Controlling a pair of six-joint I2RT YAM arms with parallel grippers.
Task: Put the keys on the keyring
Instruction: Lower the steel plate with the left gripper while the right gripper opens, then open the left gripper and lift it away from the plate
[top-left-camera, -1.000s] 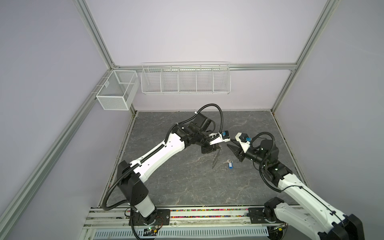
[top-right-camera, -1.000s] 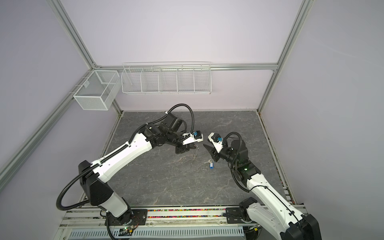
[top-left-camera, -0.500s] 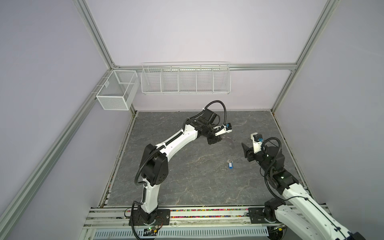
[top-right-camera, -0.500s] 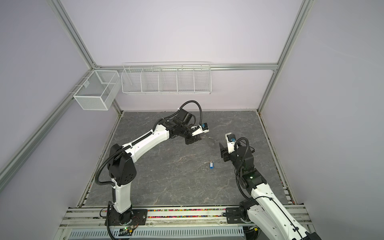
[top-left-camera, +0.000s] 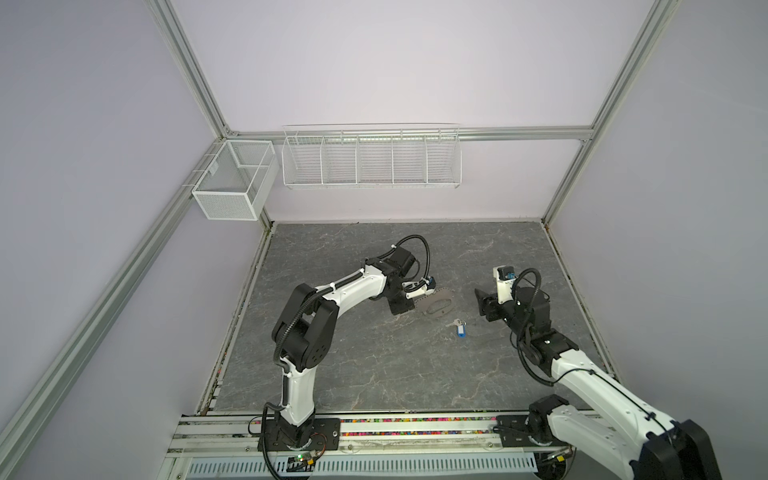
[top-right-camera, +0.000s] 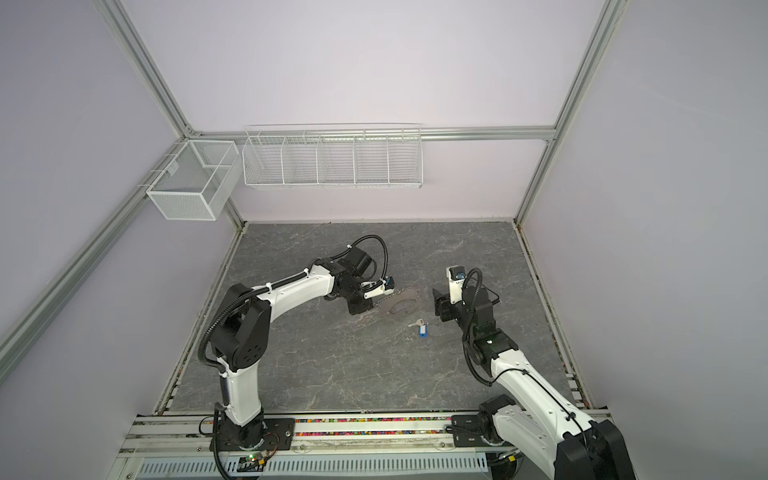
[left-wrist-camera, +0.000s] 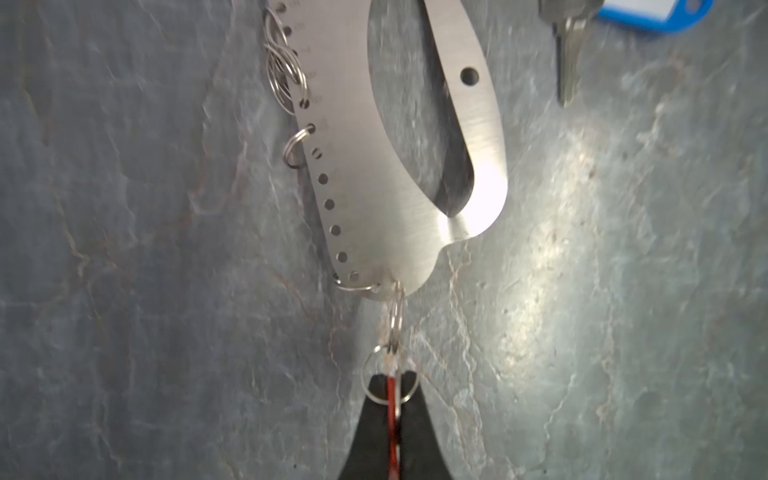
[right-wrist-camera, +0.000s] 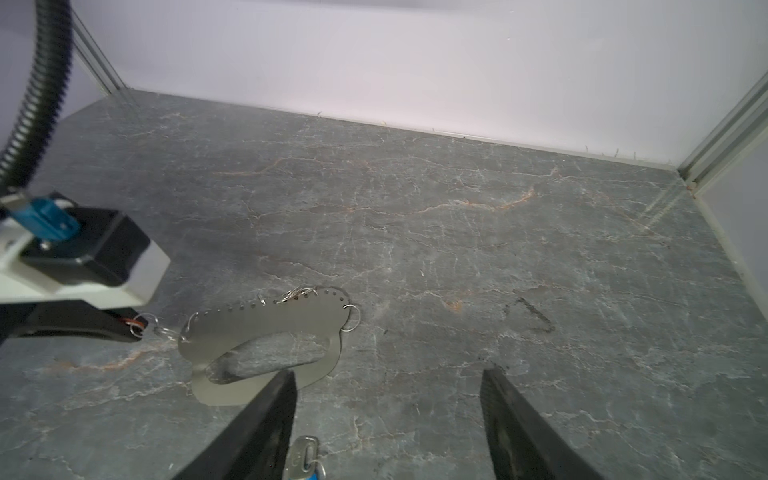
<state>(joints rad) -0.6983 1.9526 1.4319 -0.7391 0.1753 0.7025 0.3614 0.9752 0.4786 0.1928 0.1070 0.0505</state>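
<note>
Judging by the left wrist view, one key is taken as already attached: the red-orange tag (left-wrist-camera: 392, 419) is clamped between the closed jaws of the left gripper (left-wrist-camera: 390, 384), and it is joined by small rings (left-wrist-camera: 397, 309) to the end hole of the keyring (left-wrist-camera: 374, 187), which lies flat on the table (top-left-camera: 374, 365). That key's blade is not seen. The blue-tagged key (top-left-camera: 458, 328) is left to be attached and lies loose just beside the keyring. The right gripper (right-wrist-camera: 388, 374) is held near that key, beyond it from the keyring, jaws apart and empty.
</note>
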